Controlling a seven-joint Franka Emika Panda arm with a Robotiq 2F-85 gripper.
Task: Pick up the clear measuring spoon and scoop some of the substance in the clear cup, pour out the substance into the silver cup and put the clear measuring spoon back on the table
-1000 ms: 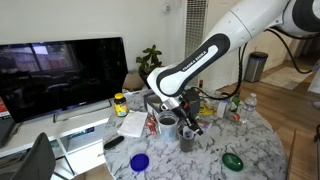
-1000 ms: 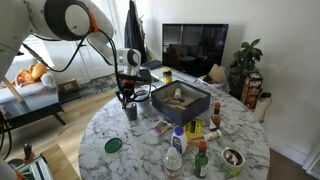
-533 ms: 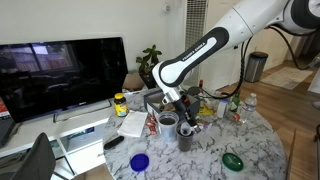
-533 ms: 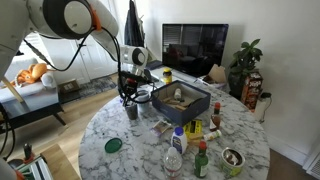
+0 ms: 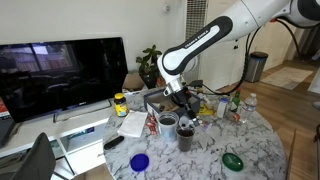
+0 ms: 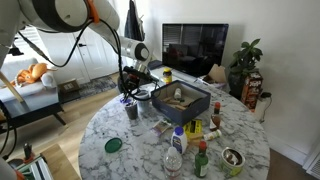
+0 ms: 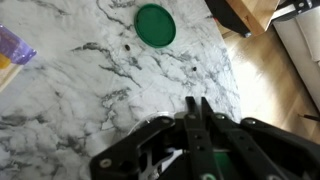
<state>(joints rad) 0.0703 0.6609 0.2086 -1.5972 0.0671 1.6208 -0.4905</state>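
The worktop point(image 5: 255, 140) carries both cups at lower centre in an exterior view, the silver cup point(image 5: 167, 123) just left of the clear cup point(image 5: 186, 138). The arm point(image 5: 200, 50) holds the jaws above the clear cup, clear of its rim. In the wrist view the jaws are clenched. The spoon is held in the jaws, but scooping and pouring are unconfirmed. Its return is judged outstanding.

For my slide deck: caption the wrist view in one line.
Pincer over the marble table, green disc beyond its tips, wood floor at right.
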